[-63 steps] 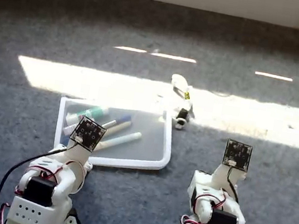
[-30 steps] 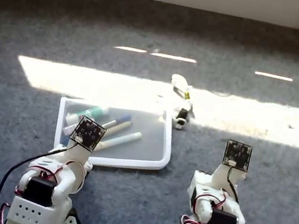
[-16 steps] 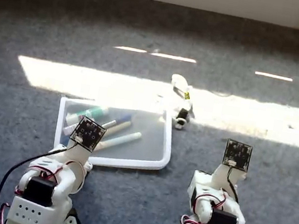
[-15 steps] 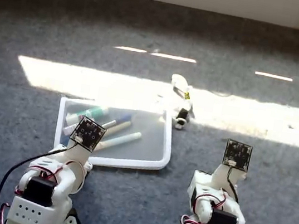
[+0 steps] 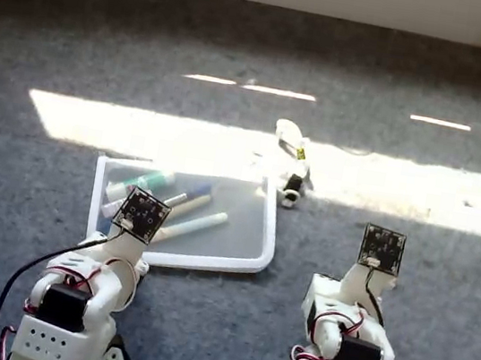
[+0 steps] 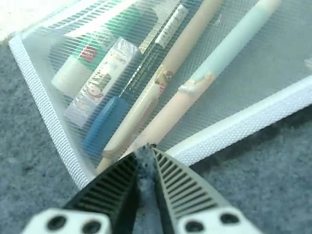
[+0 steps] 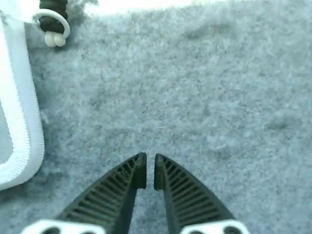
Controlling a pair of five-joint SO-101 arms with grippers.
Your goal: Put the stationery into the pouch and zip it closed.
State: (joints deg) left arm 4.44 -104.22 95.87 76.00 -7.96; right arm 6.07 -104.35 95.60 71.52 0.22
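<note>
The work surface is a grey carpet (image 5: 402, 68), crossed by a band of sunlight (image 5: 402, 186) that lies just beyond the mesh pouch (image 5: 247, 258).

The pouch is laid flat, and stationery is seen through its mesh. A pale green pen (image 6: 229, 46) and a beige pen (image 6: 180, 53) lie side by side at a slant. A green-and-white tube (image 6: 92, 58) and a pale lilac block-shaped item (image 6: 105, 124) lie next to them, toward one end of the pouch.

A small black-and-white object with a white ring (image 7: 52, 22) lies on the carpet just beside a far corner of the pouch. Whether it is attached cannot be determined.

The left gripper (image 6: 145, 148) is positioned over the near white border of the pouch (image 6: 234, 129). Its jaws are drawn together and nothing is gripped.

The right gripper (image 7: 146, 168) is held over bare carpet beside the pouch. Its jaws are all but closed, with a thin slit between the tips, and nothing is held.
</note>
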